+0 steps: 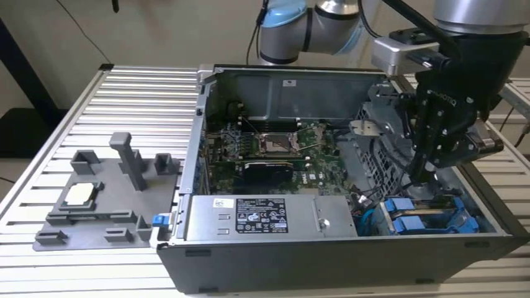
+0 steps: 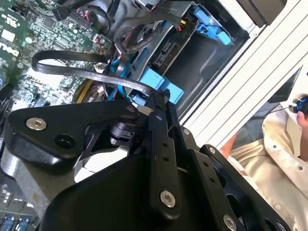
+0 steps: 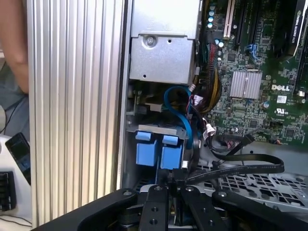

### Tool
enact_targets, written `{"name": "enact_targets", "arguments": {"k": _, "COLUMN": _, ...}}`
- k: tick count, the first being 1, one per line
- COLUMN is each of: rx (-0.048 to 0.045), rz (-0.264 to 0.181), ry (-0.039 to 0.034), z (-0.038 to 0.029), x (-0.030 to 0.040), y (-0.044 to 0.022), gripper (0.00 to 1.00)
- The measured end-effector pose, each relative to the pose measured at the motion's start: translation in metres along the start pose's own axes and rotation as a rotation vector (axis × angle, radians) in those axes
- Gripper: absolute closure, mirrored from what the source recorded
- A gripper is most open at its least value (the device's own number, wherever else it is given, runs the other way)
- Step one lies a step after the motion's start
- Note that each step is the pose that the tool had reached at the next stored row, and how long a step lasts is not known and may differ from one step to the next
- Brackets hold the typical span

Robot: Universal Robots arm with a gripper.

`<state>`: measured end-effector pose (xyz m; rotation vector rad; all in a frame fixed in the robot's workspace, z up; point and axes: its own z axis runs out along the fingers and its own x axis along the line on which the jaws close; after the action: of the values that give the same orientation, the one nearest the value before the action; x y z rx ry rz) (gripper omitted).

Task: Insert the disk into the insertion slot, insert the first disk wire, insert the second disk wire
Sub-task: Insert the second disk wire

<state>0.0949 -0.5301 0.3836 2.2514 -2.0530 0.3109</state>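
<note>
Pinching black wire (image 2: 82, 73) — claw (image 2: 159, 97) in second wrist view

arm (image 1: 476, 18): hangs in from the exterior view's upper right, wrist turned straight down | black pincer (image 1: 422, 176): points downward, tips low | fingers (image 2: 162, 144): in both wrist views drawn together, nipping the end of a flat black wire (image 3: 240, 169)

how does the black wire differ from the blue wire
The black wire is flat and wide; the blue wire is thin and round. The black wire folds back in a long narrow loop; the blue wire bends in one open arch. The black wire ends at the tips of the gripper; the blue wire runs clear of it. Both lie beside the blue carrier tabs.
</note>
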Motion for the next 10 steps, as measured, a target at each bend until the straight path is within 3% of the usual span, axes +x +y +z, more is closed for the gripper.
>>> {"name": "enact_targets", "arguments": {"k": 10, "rx": -0.0238, "rz": -0.005, "ry": -0.0023, "z": 0.0072, "x": 0.0221, "y": -0.0122, "gripper": 0.84}}
